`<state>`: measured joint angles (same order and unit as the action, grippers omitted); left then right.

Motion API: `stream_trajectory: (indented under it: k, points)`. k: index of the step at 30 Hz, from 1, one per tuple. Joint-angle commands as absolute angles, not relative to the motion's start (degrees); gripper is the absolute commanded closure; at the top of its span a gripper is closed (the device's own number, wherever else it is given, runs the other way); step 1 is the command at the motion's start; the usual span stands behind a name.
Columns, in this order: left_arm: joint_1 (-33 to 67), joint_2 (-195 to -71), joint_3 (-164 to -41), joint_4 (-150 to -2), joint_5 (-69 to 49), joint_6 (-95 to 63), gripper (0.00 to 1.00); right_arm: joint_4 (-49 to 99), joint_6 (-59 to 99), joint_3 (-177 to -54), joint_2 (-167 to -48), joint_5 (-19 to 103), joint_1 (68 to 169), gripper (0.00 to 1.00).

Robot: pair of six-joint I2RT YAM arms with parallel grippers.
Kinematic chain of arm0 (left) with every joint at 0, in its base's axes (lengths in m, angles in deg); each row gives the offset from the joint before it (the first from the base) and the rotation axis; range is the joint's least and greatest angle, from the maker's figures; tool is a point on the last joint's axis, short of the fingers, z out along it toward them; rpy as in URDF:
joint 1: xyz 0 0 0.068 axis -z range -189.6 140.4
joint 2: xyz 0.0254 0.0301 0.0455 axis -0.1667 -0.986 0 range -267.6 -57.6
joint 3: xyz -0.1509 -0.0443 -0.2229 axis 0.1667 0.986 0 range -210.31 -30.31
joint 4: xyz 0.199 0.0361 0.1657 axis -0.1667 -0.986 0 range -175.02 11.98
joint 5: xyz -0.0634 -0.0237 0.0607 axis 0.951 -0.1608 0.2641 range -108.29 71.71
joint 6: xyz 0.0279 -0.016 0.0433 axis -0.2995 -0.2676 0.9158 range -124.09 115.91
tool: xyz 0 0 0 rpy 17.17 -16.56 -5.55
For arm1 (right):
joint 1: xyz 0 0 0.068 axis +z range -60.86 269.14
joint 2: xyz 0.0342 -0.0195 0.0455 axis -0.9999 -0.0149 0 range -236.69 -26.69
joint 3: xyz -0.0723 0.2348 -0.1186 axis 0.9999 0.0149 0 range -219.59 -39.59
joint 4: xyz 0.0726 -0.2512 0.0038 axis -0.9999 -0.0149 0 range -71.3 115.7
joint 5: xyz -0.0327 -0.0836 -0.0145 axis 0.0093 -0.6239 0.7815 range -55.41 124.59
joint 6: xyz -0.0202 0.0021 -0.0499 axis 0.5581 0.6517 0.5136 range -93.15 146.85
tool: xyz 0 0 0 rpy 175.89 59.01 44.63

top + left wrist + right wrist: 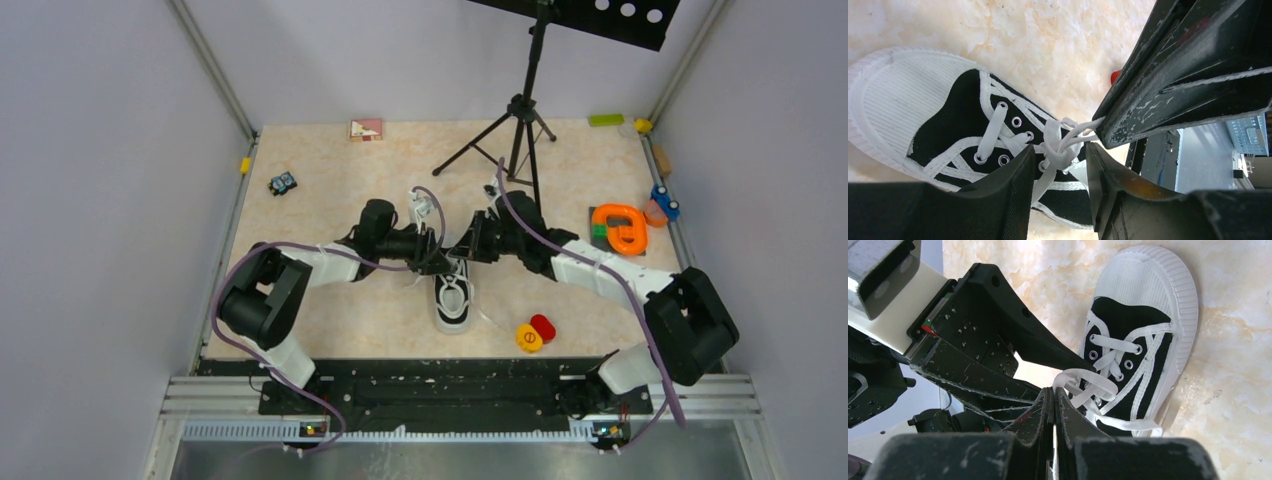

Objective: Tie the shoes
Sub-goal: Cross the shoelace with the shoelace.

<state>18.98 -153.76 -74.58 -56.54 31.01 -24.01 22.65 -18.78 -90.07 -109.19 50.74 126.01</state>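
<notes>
The shoe (pixel 453 300), a small black sneaker with a white toe cap, lies mid-table with its heel toward the arms' bases. Both grippers meet over its lace end. My left gripper (pixel 1060 150) is open, one finger on each side of the white knot (pixel 1064 146), and a lace tail hangs down between them without being pinched. My right gripper (pixel 1054 390) is shut on a loop of the white lace (pixel 1083 382), which runs taut from the knot into its tips. Seen from above, the left gripper (pixel 435 257) and the right gripper (pixel 463 250) almost touch.
A black tripod (pixel 520 120) stands behind the shoe. An orange ring toy (pixel 620 228) and a blue piece (pixel 665 203) sit at the right. Red and yellow discs (pixel 535 333) lie near the front right. A toy car (pixel 283 183) and a pink box (pixel 366 128) are at the far left.
</notes>
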Motion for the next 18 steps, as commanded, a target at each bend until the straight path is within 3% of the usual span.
stream_trajectory:
  k: [1, 11, 15, 18]
  points:
    - [19.3, -152.8, -75.6, -51.5, 31.1, -25.6, 0.54, 23.5, -19.0, -92.2, -106.8, 50.8, 127.1, 1.00]
    - [19.8, -154.4, -75.7, -49.0, 31.7, -27.5, 0.75, 23.4, -19.6, -91.8, -105.7, 50.7, 127.5, 1.00]
    - [19.8, -154.7, -76.0, -49.1, 32.3, -27.5, 1.00, 23.5, -20.3, -91.4, -105.0, 50.9, 127.8, 1.00]
    - [19.8, -155.2, -76.1, -49.1, 33.4, -26.9, 1.00, 24.7, -22.1, -90.6, -104.2, 51.4, 127.8, 1.00]
